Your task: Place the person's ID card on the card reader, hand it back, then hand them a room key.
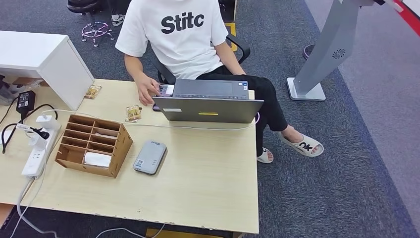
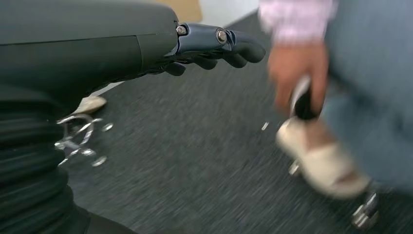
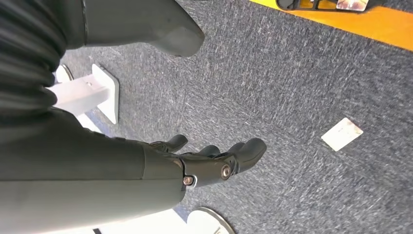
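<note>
We judge the main risk to be the handover itself: the person (image 1: 173, 34) sits across the table (image 1: 208, 188) with one hand (image 1: 147, 91) at a small pale card (image 1: 166, 89) by the left edge of the laptop (image 1: 208, 101), and we take that card for the ID card (it is too small for us to be sure). Both our arms hang low over the carpet, so a long reach across the table is needed, and the upright laptop lid and the white cable (image 1: 198, 127) running in front of it lie on that path; a careless sweep could snag either. The left robot hand (image 2: 214, 46) holds nothing, its fingers open and nearly straight; the right robot hand (image 3: 214, 158) holds nothing too, fingers open and only slightly bent. A thin flat card could slip from such thick fingers. The grey card reader (image 1: 150, 156) lies flat just beside the cardboard organizer (image 1: 93, 144), whose near slot holds something white, perhaps room keys; a card set off-centre could slide off the reader's smooth top.
</note>
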Robot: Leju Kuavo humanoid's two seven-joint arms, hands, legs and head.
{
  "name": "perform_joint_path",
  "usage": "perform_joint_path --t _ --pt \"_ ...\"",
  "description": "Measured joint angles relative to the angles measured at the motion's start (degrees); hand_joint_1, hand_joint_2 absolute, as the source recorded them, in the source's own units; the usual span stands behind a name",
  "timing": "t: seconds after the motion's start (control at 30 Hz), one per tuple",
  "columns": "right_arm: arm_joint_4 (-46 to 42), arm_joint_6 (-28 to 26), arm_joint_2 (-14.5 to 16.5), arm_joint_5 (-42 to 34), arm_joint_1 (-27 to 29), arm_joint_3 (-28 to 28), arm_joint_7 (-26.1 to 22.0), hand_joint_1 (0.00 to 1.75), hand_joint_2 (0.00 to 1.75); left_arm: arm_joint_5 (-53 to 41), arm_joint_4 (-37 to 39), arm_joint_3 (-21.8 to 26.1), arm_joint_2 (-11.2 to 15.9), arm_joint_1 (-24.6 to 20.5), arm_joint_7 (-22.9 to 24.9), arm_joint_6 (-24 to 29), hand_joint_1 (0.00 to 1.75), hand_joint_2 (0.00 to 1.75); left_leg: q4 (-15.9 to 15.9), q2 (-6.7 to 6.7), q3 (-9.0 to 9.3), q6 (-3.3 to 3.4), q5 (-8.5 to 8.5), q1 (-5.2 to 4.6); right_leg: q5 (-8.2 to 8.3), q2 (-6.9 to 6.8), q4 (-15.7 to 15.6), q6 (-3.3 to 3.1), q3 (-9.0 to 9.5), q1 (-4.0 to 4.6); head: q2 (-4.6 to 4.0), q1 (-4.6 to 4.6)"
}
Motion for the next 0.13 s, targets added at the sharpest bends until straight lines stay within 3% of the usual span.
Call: perform_joint_path --t 0.13 --pt "0.00 -0.06 0.00 -0.19 0.00 0.14 -0.13 0.00 1.75 -5.58 5.72 -2.29 -1.08 -0.67 8.15 -2.29 0.00 1.75 0.01 0.00 0.01 0.01 -0.01 -0.01 0.02 0.00 -0.02 0.04 -0.01 -0.01 0.00 0.00"
